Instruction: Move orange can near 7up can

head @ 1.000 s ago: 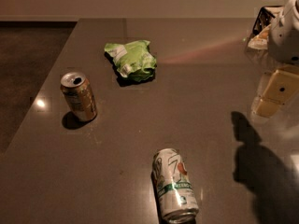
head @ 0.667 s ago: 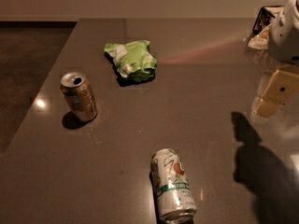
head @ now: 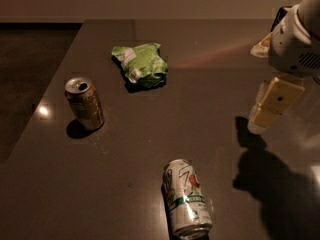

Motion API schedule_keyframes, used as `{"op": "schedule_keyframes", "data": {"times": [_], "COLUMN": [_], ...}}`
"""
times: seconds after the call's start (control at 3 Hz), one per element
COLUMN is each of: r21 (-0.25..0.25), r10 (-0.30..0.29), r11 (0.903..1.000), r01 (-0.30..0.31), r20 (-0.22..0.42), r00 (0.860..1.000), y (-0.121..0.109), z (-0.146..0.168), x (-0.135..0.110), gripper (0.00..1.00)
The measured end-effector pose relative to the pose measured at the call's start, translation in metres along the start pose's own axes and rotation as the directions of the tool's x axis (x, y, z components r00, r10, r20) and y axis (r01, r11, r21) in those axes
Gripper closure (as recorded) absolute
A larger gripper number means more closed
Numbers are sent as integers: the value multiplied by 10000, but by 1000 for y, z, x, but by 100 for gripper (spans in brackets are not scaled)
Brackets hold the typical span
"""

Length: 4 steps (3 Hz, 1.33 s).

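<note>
While the small orange-brown drink can with a silver top stands upright near the left edge of the dark, glossy grey-brown surface, the white drink can with a green band, an outlined 7 and a red dot lies on its side close to the front edge, well apart from it and to its lower right. The orange can shows a dark opening in its top, and a small shadow pools at its base. The 7up can points one silver end toward the camera, its length running roughly front to back. Behind both, a crumpled green snack bag with pale markings rests on the surface, nearer the orange can than the 7up can and touching neither. At the far right, the robot's cream-and-white gripper hangs above the surface, angled down and to the left, well apart from all three items; whether it is spread or pressed together cannot be told from this angle. Its dark shadow falls on the surface right of the 7up can. Dark floor lies beyond the left edge.
</note>
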<state>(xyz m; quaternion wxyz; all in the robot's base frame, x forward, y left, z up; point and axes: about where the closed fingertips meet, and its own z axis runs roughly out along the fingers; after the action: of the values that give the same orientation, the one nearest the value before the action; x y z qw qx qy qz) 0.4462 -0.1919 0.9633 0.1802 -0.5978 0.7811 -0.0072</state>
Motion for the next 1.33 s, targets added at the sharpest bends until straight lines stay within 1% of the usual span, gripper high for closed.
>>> {"op": "schedule_keyframes", "data": {"times": [0.33,0.67,1.0,1.33], "r21": [-165,-296,-196,101], "r10": [233,505,537,434], "r11": [9996,9985,9985,9986], "r01": [-225,-464,-503,-517], "r20": [537,1573,2737,3983], "r00": [9983,9863,9603,9162], "y": [0,4,10,9], "z": [13,32,49,68], "x": [-13,-29,-51,-74], "gripper": [0,0,0,0]}}
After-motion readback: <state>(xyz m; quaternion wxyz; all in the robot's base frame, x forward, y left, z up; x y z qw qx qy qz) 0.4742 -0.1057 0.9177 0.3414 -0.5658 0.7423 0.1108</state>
